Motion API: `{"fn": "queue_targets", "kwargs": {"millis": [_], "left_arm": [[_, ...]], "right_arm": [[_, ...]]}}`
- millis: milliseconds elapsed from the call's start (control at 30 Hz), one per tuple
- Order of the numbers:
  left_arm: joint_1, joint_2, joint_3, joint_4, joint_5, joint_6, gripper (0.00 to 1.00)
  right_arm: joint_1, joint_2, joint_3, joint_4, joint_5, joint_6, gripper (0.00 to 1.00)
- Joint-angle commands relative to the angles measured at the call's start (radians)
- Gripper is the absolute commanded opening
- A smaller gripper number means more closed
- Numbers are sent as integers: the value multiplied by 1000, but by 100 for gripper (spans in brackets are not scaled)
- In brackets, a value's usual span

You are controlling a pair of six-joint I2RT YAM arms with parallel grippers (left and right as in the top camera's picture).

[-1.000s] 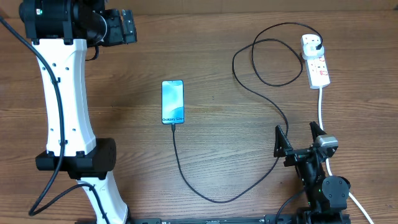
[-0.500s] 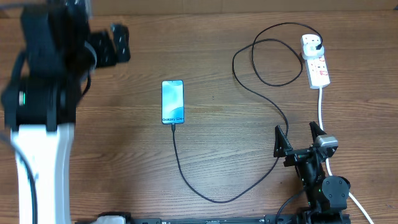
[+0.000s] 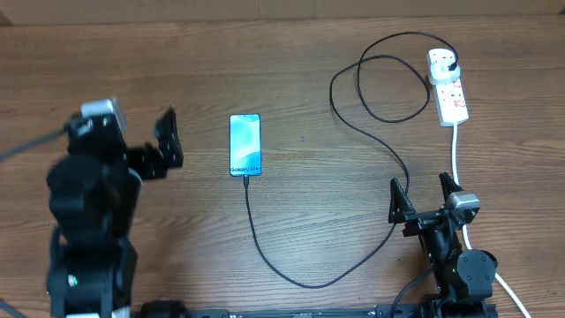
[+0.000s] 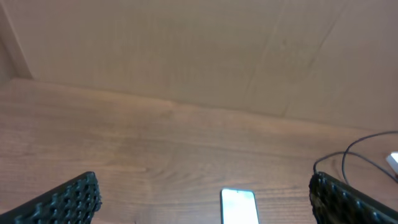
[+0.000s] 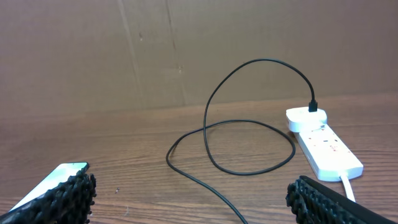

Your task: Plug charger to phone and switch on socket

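Wooden table (image 3: 309,53), seen from overhead: the phone (image 3: 245,144) lies face up left of centre, screen lit blue. The charger (image 3: 309,285) runs from its near edge, sweeps right and loops up to the socket (image 3: 453,95) at the far right. My left gripper (image 3: 168,141) hangs left of the phone, and my right gripper (image 3: 421,187) sits beside the socket's white cord (image 3: 455,150) — both empty.

Left wrist: my fingers (image 4: 62,202) stand wide apart, the phone (image 4: 239,205) ahead between them.

Right wrist: fingers (image 5: 62,198) spread too — socket (image 5: 323,144) far right, phone (image 5: 56,177) near left.
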Motion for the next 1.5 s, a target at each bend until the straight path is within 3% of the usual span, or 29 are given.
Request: {"fn": "queue_targets", "kwargs": {"millis": [0,433,567,1067,1467], "left_arm": [[6,-105,-119,60,5,20,100],[7,-419,-510,322,1,51,100],[7,-498,-599,364,25,122,100],[7,-712,-794,377,27,368,100],[7,-750,-906,376,27,379,100]], "right_arm": [[6,-10,-11,5,-3,3,100],[6,-10,-11,5,-3,3,100],[6,-10,-11,5,-4,3,100],[6,-10,-11,5,-3,3,100],[6,-10,-11,5,-4,3,100]]}}
